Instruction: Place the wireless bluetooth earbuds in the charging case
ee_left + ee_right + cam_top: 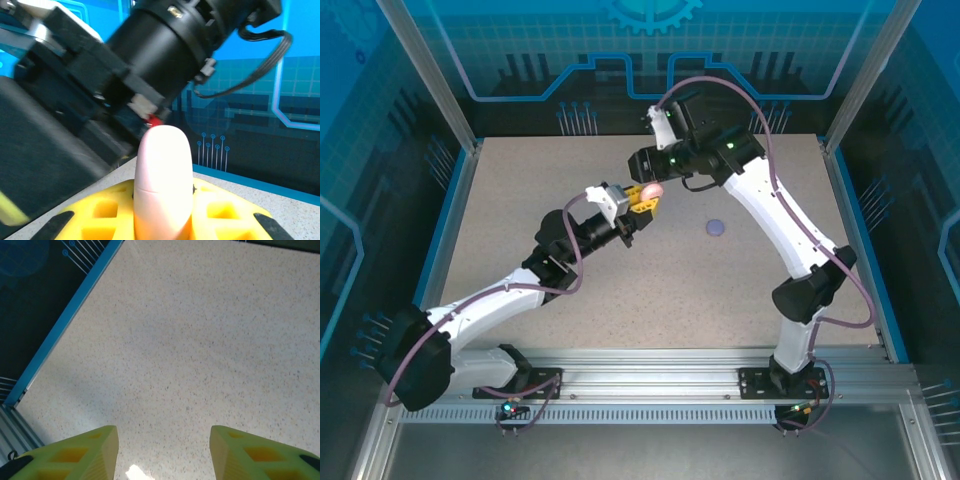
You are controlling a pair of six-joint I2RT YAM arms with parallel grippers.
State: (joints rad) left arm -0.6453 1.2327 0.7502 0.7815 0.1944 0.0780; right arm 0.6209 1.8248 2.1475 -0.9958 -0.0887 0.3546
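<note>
- The left arm point(490, 300) stretches from the near edge of the table point(700, 290) toward its middle.
- A small purple round object point(717, 227) lies flat on the table, right of centre and apart from both arms.
- Just beyond it, the left tool point(642, 197) is clenched on the pale pink charging case point(650, 188). In the left wrist view the case stands upright between the yellow fingers point(210, 192), with a seam across it.
- Farther back, the right arm point(790, 230) bends over the case, its black wrist close above it.
- The right tool point(162, 440) is released, its yellow fingers apart over bare table with nothing between them.
</note>
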